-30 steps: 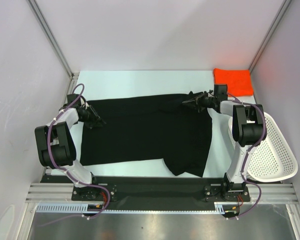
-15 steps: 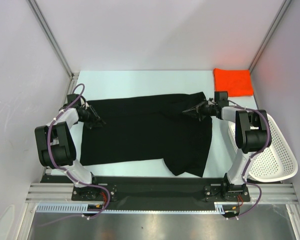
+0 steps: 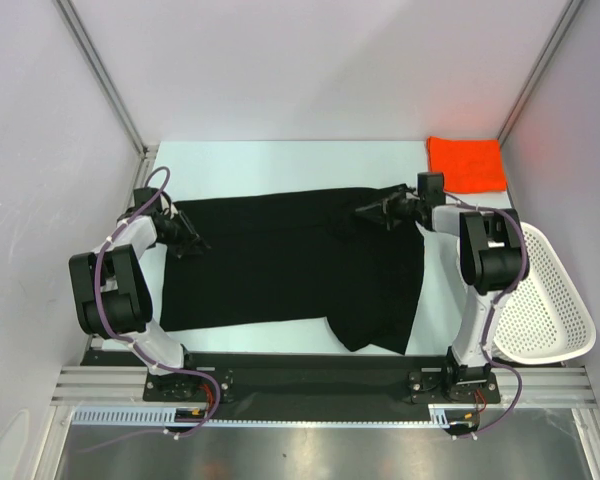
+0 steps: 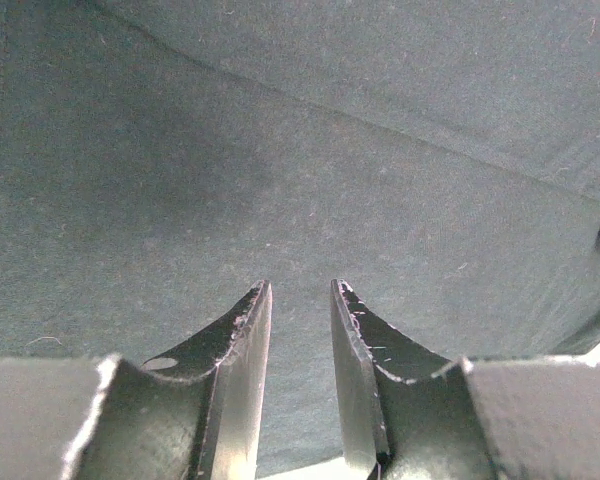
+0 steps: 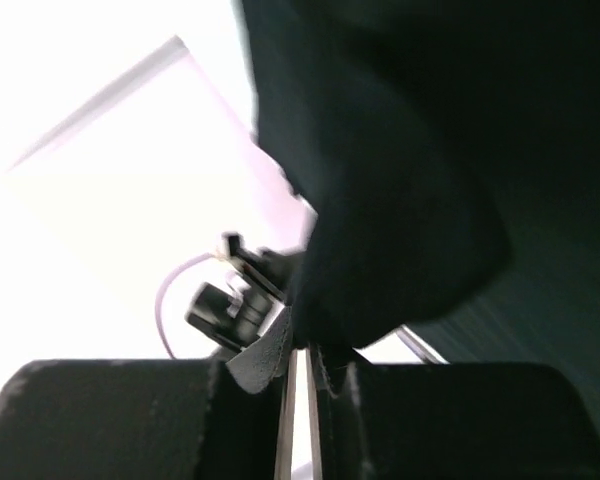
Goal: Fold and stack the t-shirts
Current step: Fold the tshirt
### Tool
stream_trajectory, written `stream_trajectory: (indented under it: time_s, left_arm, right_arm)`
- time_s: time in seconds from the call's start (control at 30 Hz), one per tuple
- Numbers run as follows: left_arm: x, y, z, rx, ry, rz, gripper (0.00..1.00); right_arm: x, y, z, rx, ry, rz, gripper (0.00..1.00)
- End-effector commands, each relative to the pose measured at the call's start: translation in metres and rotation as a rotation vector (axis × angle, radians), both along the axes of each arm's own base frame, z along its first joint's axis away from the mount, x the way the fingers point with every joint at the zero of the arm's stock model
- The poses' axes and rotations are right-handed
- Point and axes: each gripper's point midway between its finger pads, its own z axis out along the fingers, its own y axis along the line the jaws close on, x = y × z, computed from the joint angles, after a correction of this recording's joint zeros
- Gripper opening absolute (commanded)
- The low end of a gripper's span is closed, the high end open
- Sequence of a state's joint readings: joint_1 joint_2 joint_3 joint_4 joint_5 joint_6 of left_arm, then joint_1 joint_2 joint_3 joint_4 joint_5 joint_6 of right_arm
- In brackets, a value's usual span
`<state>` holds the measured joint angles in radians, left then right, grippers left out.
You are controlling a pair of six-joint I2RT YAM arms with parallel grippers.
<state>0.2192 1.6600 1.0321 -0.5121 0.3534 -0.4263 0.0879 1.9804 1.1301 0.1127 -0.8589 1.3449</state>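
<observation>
The black t-shirt (image 3: 280, 265) lies spread across the table, with a sleeve hanging toward the front right. My left gripper (image 3: 192, 243) rests low at its left edge. Its jaws stand open over the dark cloth (image 4: 280, 150), with nothing pinched between the fingertips (image 4: 300, 290). My right gripper (image 3: 368, 212) is at the shirt's back right part. It is pinched on a bunched fold of black cloth (image 5: 410, 230), and only a thin slit shows between its fingers (image 5: 305, 345). The orange-red t-shirt (image 3: 466, 164) lies folded in the back right corner.
A white mesh basket (image 3: 550, 310) stands at the right edge of the table, beside the right arm. Side walls close the table in on the left and right. The bare pale tabletop (image 3: 280, 165) runs behind the black shirt.
My right gripper has moved left and a little back over the shirt, taking the fold of black cloth with it. Its jaws have eased slightly. The left gripper has stayed put.
</observation>
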Motion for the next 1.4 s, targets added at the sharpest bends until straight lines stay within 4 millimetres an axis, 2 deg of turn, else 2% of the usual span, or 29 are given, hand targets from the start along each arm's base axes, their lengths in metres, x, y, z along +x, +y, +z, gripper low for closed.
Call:
stream_trajectory:
  time_s: [0.0, 0.03, 0.07, 0.1, 0.13, 0.2, 0.27, 0.33, 0.37, 0.4, 0.43, 0.53, 0.63, 0.77, 0.83, 0.9, 1.03, 1.13, 1.37]
  left_arm:
    - [0.014, 0.005, 0.025, 0.032, -0.085, -0.016, 0.36]
    - [0.013, 0.006, 0.025, 0.031, -0.084, -0.015, 0.36]
    - [0.013, 0.006, 0.025, 0.031, -0.083, -0.017, 0.36]
    - [0.013, 0.005, 0.026, 0.032, -0.085, -0.019, 0.36]
    - [0.013, 0.005, 0.025, 0.030, -0.081, -0.021, 0.36]
    - [0.012, 0.005, 0.027, 0.032, -0.084, -0.026, 0.36]
    - [0.010, 0.004, 0.026, 0.032, -0.083, -0.029, 0.36]
    - [0.007, 0.004, 0.023, 0.031, -0.078, -0.032, 0.36]
    - [0.008, 0.004, 0.022, 0.027, -0.078, -0.029, 0.36]
    - [0.008, 0.003, 0.020, 0.021, -0.074, -0.030, 0.36]
    - [0.007, 0.002, 0.020, 0.019, -0.072, -0.032, 0.36]
    - [0.009, 0.002, 0.018, 0.011, -0.070, -0.029, 0.36]
    - [0.010, -0.001, 0.017, -0.002, -0.069, -0.031, 0.36]
    - [0.011, -0.005, 0.016, -0.009, -0.065, -0.038, 0.36]
    - [0.010, -0.006, 0.017, -0.010, -0.066, -0.042, 0.36]
    - [0.009, -0.007, 0.018, -0.011, -0.071, -0.045, 0.36]
    - [0.008, -0.008, 0.017, -0.011, -0.069, -0.053, 0.36]
    - [0.009, -0.008, 0.019, -0.012, -0.076, -0.053, 0.36]
    - [0.010, -0.008, 0.021, -0.017, -0.080, -0.056, 0.36]
  right_arm:
    - [0.051, 0.011, 0.032, 0.057, -0.122, -0.018, 0.15]
    - [0.063, 0.012, 0.020, 0.063, -0.105, -0.024, 0.20]
    - [0.082, 0.017, 0.037, 0.096, -0.160, -0.022, 0.22]
    - [0.091, 0.019, 0.040, 0.114, -0.169, -0.019, 0.23]
    - [0.098, 0.021, 0.031, 0.131, -0.160, -0.016, 0.26]
    - [0.111, 0.023, 0.057, 0.156, -0.239, 0.009, 0.30]
    - [0.113, 0.022, 0.068, 0.097, -0.314, 0.057, 0.41]
    - [0.103, 0.015, 0.059, -0.091, -0.367, 0.158, 0.54]
    - [0.091, 0.009, 0.047, -0.176, -0.294, 0.176, 0.55]
    - [0.086, 0.004, 0.042, -0.266, -0.386, 0.242, 0.55]
    - [0.081, -0.001, 0.038, -0.309, -0.389, 0.258, 0.58]
    - [0.066, -0.012, 0.027, -0.406, -0.399, 0.303, 0.59]
    - [0.055, -0.004, 0.013, -0.437, -0.374, 0.354, 0.63]
    - [0.067, 0.010, 0.009, -0.541, -0.334, 0.318, 0.63]
    - [0.070, 0.017, -0.001, -0.550, -0.265, 0.285, 0.62]
    - [0.073, 0.031, 0.003, -0.530, -0.228, 0.252, 0.61]
    - [0.070, 0.049, -0.008, -0.503, -0.171, 0.236, 0.58]
    - [0.069, 0.053, -0.018, -0.489, -0.122, 0.221, 0.56]
    - [0.079, 0.059, -0.021, -0.455, -0.117, 0.201, 0.51]
